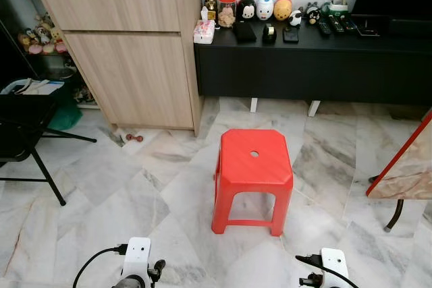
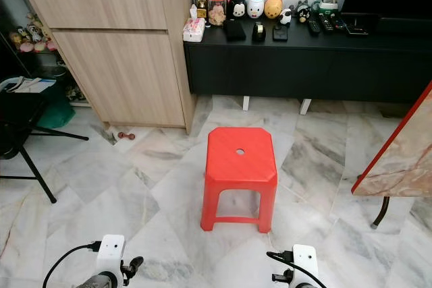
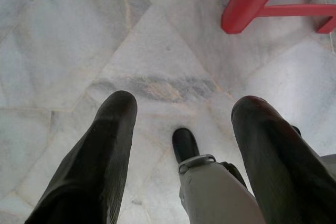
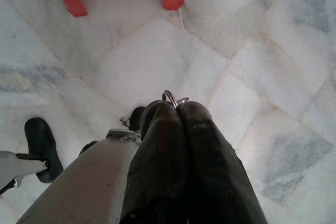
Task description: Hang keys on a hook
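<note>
Right pincer (image 4: pixel 176 109) pinches the key ring (image 4: pixel 170 98) above the marble floor (image 4: pixel 157 61).

Bright even indoor light, soft shadows, sharp focus (fingers (image 3: pixel 100 161) slightly blurred)

Both arms hang low at the robot's sides, wrists pointing down toward the floor. Left gripper (image 3: pixel 181 111): the two black fingers (image 3: pixel 107 145) stand well apart, nothing between them. Right gripper (image 4: pixel 176 109): fingers pressed together at the tips, pinching a small metal key ring (image 4: pixel 170 97) that protrudes just past the fingertips.
</note>
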